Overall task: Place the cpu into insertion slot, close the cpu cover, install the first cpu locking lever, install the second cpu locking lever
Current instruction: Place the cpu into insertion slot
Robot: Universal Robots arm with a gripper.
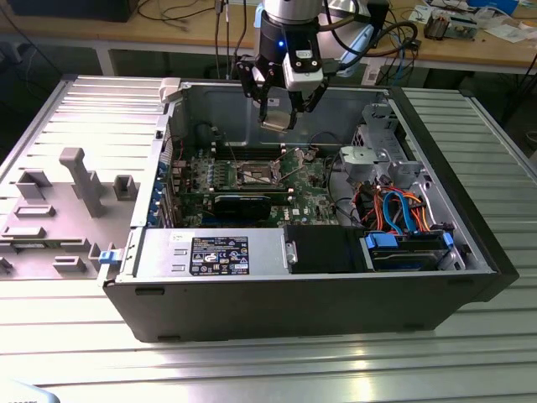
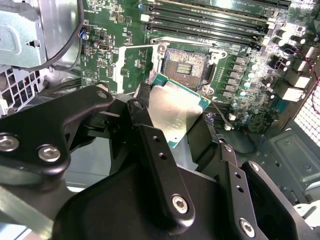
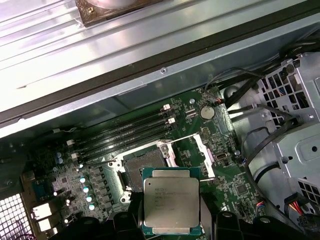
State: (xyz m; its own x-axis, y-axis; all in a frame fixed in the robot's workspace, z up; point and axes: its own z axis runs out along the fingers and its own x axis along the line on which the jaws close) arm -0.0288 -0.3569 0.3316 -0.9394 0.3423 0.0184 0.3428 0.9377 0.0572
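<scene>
Cpu [image 3: 171, 201] pinched in the part-open gripper [image 1: 277, 116], high above the bare insertion slot [image 2: 186, 64] below it, cpu cover [image 3: 206, 159] swung open to one side, nothing seated or locked yet

The chip [image 3: 171, 201] is silver, green-rimmed; the tool [image 2: 175, 117] black. The board [image 3: 230, 176] is green, its socket [image 2: 186, 64] dark within silver.

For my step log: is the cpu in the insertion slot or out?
Out. The gripper holds the cpu in the air; the insertion slot below lies bare.
</scene>
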